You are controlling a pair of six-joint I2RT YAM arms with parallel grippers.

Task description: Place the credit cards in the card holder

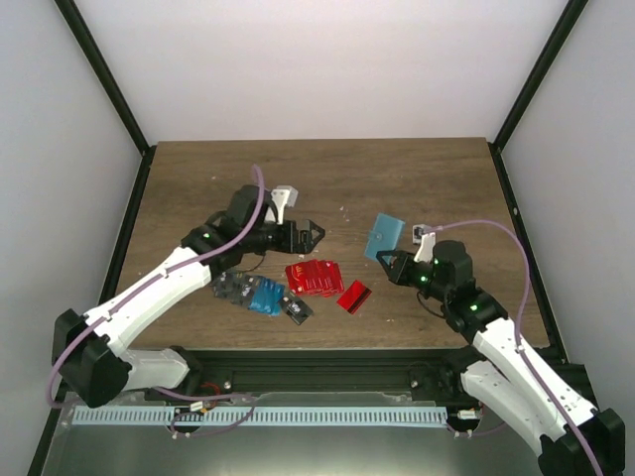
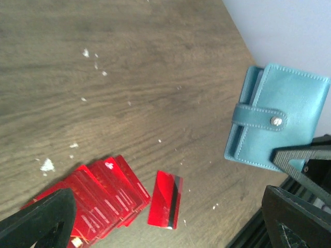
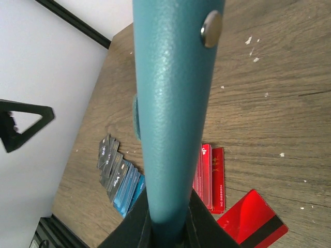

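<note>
Lengthwise, the card holder [image 1: 385, 236] juts from the right claw [image 1: 391, 263].

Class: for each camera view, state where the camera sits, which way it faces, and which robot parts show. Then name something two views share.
Top external: above and behind the bases, looking down on the table; both arms show, left gripper and right gripper.
Left wrist: on the left arm, facing down past its open fingers at the red cards.
Right wrist: facing along the clamped card holder, own fingers at bottom.
Shared: both wrist views show the single red card.
</note>
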